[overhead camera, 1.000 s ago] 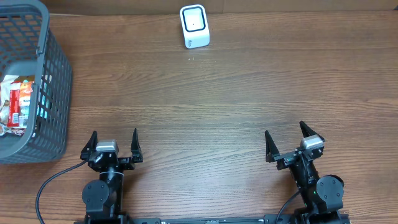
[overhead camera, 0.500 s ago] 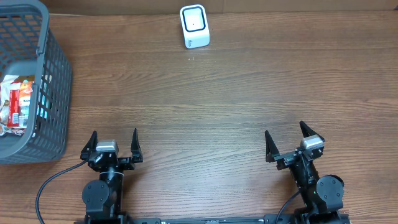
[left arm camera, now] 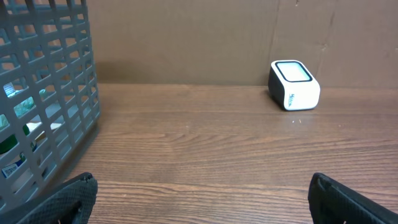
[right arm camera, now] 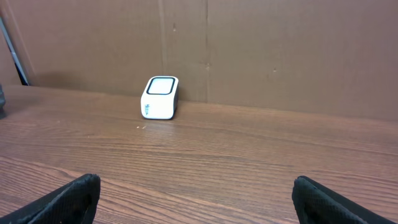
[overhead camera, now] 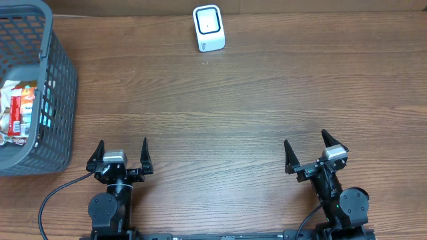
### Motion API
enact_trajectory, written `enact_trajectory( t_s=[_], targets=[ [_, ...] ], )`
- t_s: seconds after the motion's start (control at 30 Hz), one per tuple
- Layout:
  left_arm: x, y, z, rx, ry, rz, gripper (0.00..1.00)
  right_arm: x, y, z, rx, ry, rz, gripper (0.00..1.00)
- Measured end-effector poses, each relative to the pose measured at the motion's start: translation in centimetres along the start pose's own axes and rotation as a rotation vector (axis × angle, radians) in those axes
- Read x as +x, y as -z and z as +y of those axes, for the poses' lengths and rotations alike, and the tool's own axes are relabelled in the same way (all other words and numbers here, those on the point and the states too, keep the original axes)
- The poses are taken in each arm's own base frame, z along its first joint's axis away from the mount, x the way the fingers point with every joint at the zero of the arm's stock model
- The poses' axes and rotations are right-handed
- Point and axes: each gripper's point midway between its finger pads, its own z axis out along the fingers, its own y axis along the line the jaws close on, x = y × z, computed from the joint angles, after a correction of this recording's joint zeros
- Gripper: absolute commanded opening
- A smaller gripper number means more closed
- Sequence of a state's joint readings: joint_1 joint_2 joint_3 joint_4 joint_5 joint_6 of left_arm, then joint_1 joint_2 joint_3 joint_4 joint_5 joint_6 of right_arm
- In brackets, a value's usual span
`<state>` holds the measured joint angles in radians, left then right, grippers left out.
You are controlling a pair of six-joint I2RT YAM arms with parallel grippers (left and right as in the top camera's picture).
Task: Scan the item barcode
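A white barcode scanner (overhead camera: pixel 208 28) with a dark window stands at the table's far edge, also seen in the left wrist view (left arm camera: pixel 294 85) and right wrist view (right arm camera: pixel 160 97). Packaged items (overhead camera: pixel 19 110) lie inside the grey basket (overhead camera: pixel 59 87) at the far left; through its mesh the left wrist view shows the items (left arm camera: pixel 15 134). My left gripper (overhead camera: pixel 123 151) rests open near the front edge, nothing between its fingers. My right gripper (overhead camera: pixel 306 148) is open and empty too, at the front right. Both are far from the scanner.
The grey plastic basket (left arm camera: pixel 43 93) fills the left side, its wall close to the left arm. A brown cardboard wall (right arm camera: pixel 249 50) runs behind the table. Bare wooden tabletop (overhead camera: pixel 220 120) lies between the grippers and the scanner.
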<state>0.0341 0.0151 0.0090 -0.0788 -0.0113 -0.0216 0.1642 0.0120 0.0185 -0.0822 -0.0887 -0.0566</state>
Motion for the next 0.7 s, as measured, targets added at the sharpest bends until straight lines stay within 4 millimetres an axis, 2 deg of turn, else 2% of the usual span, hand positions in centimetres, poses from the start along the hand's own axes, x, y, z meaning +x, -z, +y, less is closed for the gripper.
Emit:
enact_trajectory(
  t_s=[0.63,0.7],
  targets=[
    [-0.03,0.0,-0.01,0.0,0.0,-0.001,1.0,0.0,0.0,0.01,0.0,0.0,0.0,1.0],
    [-0.5,0.0,0.03,-0.002,0.0,-0.021,1.0,0.0,0.0,0.01,0.0,0.0,0.0,1.0]
  ],
)
